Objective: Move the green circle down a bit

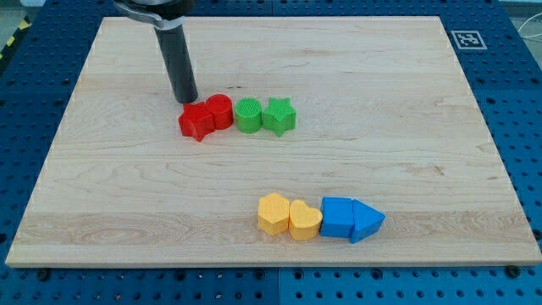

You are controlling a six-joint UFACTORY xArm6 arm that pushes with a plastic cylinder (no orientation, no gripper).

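Note:
The green circle (248,115) sits on the wooden board (102,186) a little above the middle, in a row of blocks. A green star (279,116) touches its right side. A red circle (218,111) is just to its left, with a red star (196,122) beside that. My tip (185,99) rests on the board just above and left of the red star, two blocks left of the green circle.
Near the view's bottom lies a second row: a yellow hexagon (273,213), a yellow heart (304,220), a blue square block (337,217) and a blue triangle (366,222). A marker tag (467,39) is at the board's top right corner.

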